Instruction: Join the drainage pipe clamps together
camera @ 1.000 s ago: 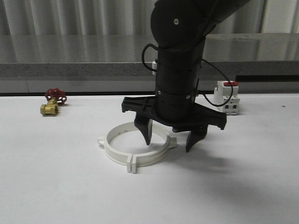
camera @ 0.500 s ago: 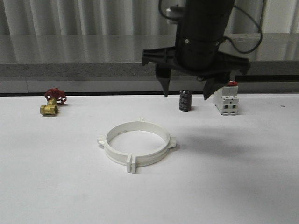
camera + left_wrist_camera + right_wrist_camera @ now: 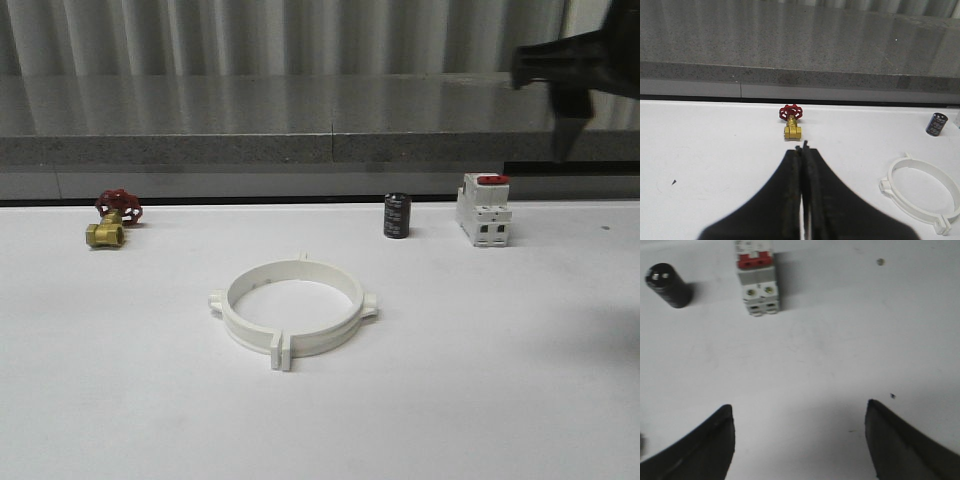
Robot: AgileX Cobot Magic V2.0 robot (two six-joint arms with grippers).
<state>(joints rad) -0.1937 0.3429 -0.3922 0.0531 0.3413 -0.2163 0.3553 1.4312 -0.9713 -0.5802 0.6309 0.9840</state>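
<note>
The two white drainage pipe clamps (image 3: 292,308) lie flat on the table's middle as one closed ring, their end tabs meeting at the front and at the back. Part of that ring (image 3: 888,184) shows in the left wrist view. My right gripper (image 3: 799,407) hangs open over bare table near the breaker, with nothing between its fingers. In the front view one of its fingers (image 3: 562,125) shows high at the far right, well away from the ring. My left gripper (image 3: 802,146) is shut on nothing and points toward the brass valve.
A brass valve with a red handle (image 3: 113,218) (image 3: 791,121) sits at the back left. A black cylinder (image 3: 397,216) (image 3: 668,285) and a white breaker with a red switch (image 3: 485,209) (image 3: 758,282) stand at the back right. A grey ledge (image 3: 200,150) borders the table's far edge.
My right gripper, open throughout, has risen from beside the ring and swung up and away to the far right. The ring has stayed in place.
</note>
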